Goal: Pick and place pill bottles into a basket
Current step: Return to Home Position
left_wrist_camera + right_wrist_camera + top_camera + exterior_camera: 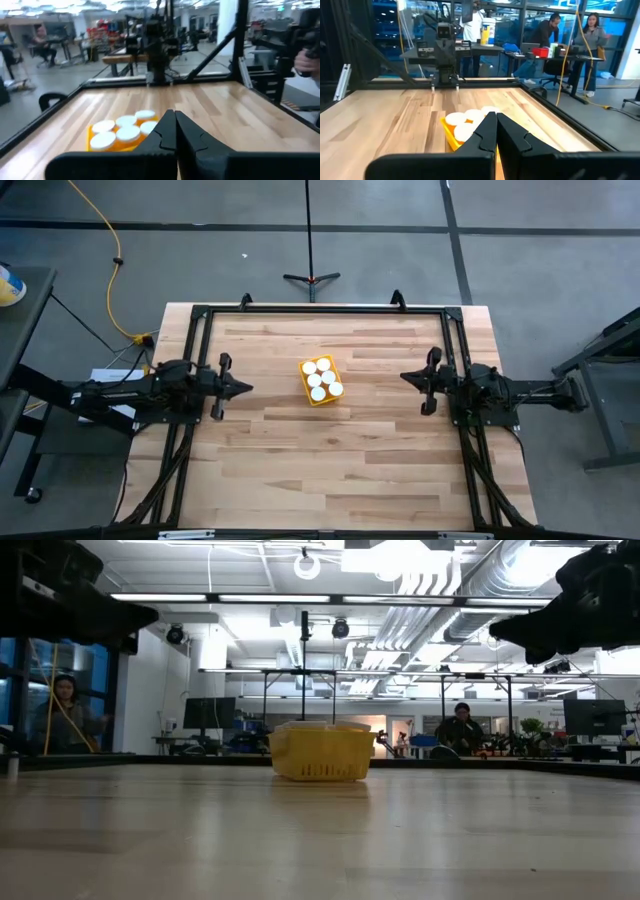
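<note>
The yellow basket (321, 381) stands on the wooden table near its middle, with several white-capped pill bottles (318, 379) upright inside it. It also shows in the low view (321, 753), the left wrist view (95, 145) and the right wrist view (449, 134). My left gripper (247, 388) is shut and empty, raised over the table to the left of the basket. My right gripper (405, 376) is shut and empty, raised to the right of the basket. Both point toward the basket from a distance.
A black metal frame (320, 309) runs around the table's edges. People sit and stand in the room beyond the table (545, 35). Bare wood (330, 460) lies on all sides of the basket.
</note>
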